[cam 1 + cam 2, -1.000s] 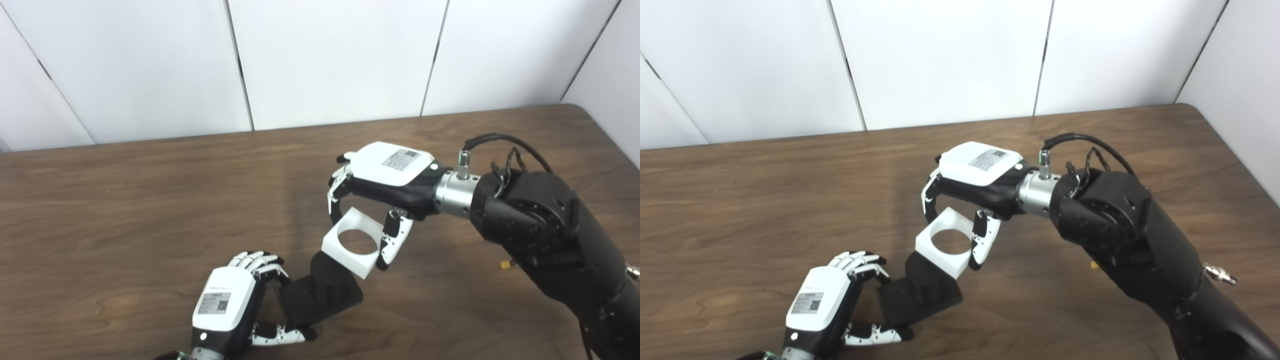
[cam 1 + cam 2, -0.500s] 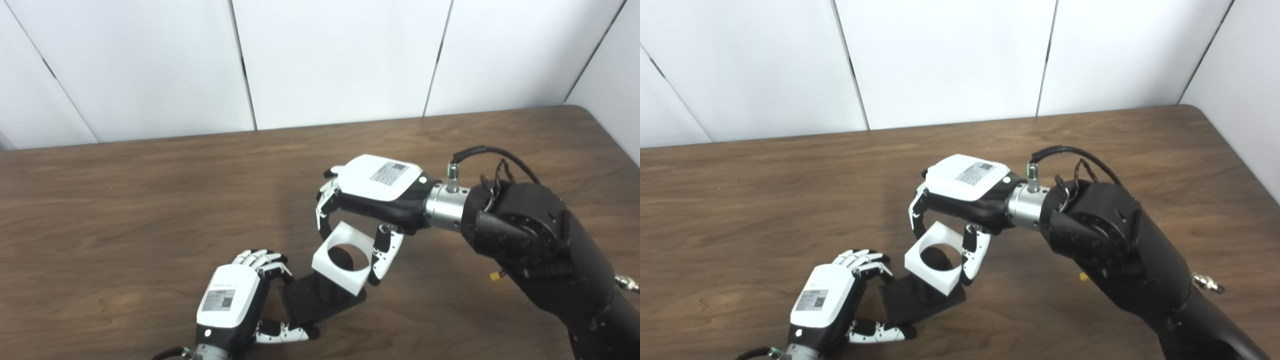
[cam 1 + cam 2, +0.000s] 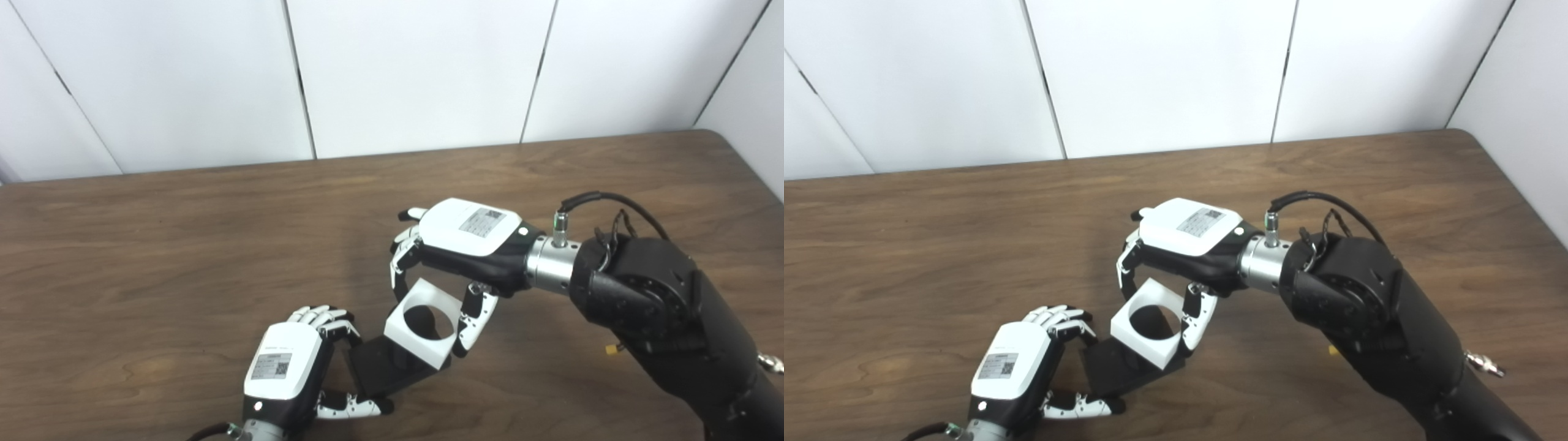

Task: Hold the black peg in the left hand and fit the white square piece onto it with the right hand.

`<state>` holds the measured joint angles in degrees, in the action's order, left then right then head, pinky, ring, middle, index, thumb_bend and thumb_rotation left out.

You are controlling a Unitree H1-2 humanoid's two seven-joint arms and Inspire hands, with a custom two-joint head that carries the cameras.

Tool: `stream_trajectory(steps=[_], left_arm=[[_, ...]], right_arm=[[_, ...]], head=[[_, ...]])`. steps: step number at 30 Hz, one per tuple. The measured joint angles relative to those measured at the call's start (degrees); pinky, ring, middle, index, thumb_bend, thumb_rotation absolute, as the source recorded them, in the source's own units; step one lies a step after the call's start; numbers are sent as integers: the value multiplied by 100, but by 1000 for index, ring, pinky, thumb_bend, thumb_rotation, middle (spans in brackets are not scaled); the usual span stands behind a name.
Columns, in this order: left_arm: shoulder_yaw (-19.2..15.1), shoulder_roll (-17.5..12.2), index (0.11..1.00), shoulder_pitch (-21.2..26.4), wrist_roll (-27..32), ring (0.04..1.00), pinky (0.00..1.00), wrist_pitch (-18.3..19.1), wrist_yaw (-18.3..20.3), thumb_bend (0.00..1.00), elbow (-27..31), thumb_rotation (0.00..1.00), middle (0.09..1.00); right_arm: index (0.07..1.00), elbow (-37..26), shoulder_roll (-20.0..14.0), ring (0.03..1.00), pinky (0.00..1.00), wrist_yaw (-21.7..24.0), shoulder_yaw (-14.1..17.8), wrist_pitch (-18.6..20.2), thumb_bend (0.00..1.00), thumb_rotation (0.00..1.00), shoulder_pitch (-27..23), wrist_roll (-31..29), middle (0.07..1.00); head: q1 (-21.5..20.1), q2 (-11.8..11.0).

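Sitting low over the black peg [image 3: 422,320], white square piece [image 3: 421,323], tilted, the peg's dark top showing through its round hole and the column below now hidden by the white block. Resting flat on the wooden table [image 3: 153,257], near its front edge, the peg's black square base [image 3: 383,371], with its right part covered by the white piece. Pinching that white piece from the far-left and right sides, right hand [image 3: 456,257], fingers curled down one side and thumb down the other, arm reaching in from the right. Gripping the near-left edge of the black base, left hand [image 3: 288,370], fingers closed over the far edge and thumb lying along the near edge, palm back up. No containers anywhere on the table. Compared with a second ago: white piece lying lower and further to the near left, then beside and above the peg with the whole column visible, now over it; right hand having come down with it; left hand staying clamped on the base in much the same place.
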<state>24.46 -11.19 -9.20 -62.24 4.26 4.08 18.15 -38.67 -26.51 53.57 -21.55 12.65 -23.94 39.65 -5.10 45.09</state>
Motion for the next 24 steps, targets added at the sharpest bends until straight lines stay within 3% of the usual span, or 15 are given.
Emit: stream_trajectory(steps=[24], left_arm=[[59,85,491,0,-184,849,885,210,268,508,157,62,787]], right_arm=[[483,154,319,866,1000,-164,-114,-205,523,131,61,320,725]], head=[[70,53]])
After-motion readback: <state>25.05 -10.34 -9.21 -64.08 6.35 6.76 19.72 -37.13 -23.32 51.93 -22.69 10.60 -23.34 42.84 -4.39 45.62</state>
